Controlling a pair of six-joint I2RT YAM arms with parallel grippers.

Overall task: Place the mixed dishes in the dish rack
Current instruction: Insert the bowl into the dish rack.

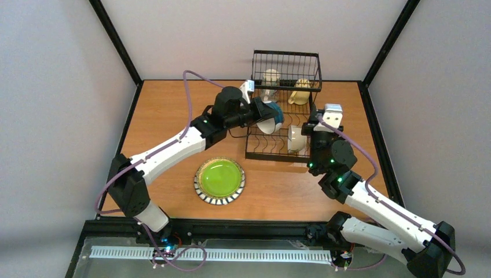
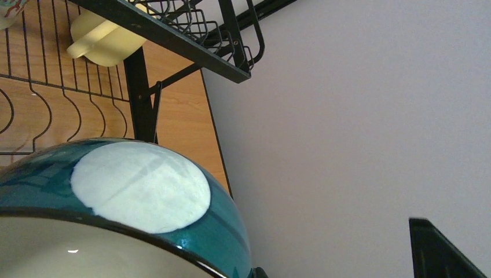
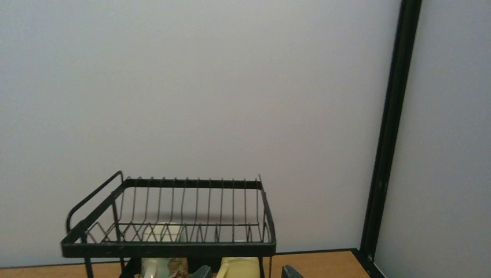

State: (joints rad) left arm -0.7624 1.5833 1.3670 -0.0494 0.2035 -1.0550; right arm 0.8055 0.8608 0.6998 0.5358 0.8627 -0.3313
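The black wire dish rack (image 1: 286, 58) stands at the back of the table. A white mug (image 1: 271, 78) and a cream mug (image 1: 300, 92) sit under its raised basket tier, and a white bowl (image 1: 296, 138) stands on edge in the slotted base. My left gripper (image 1: 256, 116) is shut on the teal bowl (image 1: 272, 116), holding it tilted over the base; in the left wrist view the teal bowl (image 2: 226, 231) fills the lower left. My right gripper (image 1: 312, 121) is open and empty beside the white bowl. The lime-green plate (image 1: 219, 180) lies on a larger plate with a black-and-white rim.
The rack's basket tier (image 3: 168, 248) is right ahead of my right gripper (image 3: 248, 272), with the cream mug (image 3: 240, 265) below it. A black frame post (image 3: 391, 127) and grey walls close in the table at the back and sides.
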